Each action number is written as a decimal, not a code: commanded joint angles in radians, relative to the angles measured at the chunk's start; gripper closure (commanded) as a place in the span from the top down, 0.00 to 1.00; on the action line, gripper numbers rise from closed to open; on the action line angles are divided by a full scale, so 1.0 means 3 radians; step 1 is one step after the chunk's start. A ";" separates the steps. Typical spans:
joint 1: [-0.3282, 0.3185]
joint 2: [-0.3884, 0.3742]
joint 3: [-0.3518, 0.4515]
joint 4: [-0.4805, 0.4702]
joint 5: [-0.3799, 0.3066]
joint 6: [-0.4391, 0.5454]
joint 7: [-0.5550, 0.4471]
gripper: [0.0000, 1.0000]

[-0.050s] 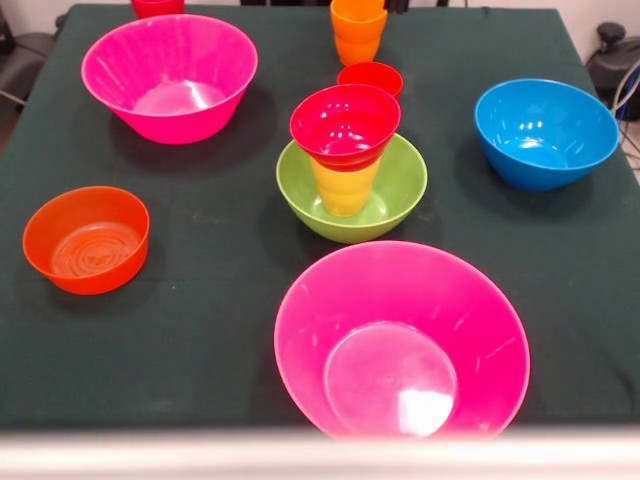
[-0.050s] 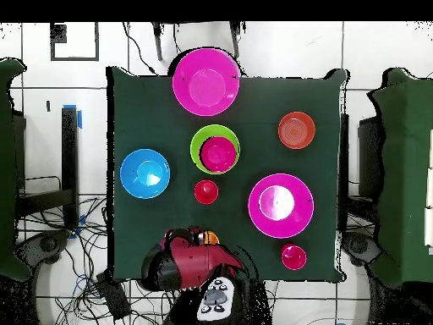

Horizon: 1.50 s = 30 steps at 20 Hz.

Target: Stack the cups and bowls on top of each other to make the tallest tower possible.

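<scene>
My arm (image 2: 190, 258) is drawn back at the table's (image 1: 200, 250) six o'clock edge overhead, claw hidden so I cannot tell its state, and the tower (image 1: 346, 160), lime-green bowl (image 1: 400, 195) holding yellow cup (image 1: 345, 190) topped by small red bowl (image 1: 345, 122), lies toward twelve o'clock, mid-table.

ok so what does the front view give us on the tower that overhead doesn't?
Front only: the yellow cup standing in the lime-green bowl and carrying the small red bowl. From above, that bowl covers the cup.

Overhead only: the robot arm at the table's edge, hiding most of the orange cups, plus cables off the table.

Both: the hot-pink bowls, blue bowl, orange bowl, red cup and the tower's top.
</scene>
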<state>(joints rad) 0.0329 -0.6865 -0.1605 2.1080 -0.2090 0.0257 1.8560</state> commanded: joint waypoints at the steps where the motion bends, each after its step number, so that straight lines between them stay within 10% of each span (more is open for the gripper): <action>1: -0.0078 0.0284 0.0240 0.0073 -0.0181 -0.0205 0.0371 0.00; 30: -0.0081 0.0626 0.0346 -0.0210 -0.0073 -0.0237 0.0396 0.00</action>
<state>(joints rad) 0.0149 -0.5657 -0.1602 2.1076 -0.2279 -0.0257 1.8560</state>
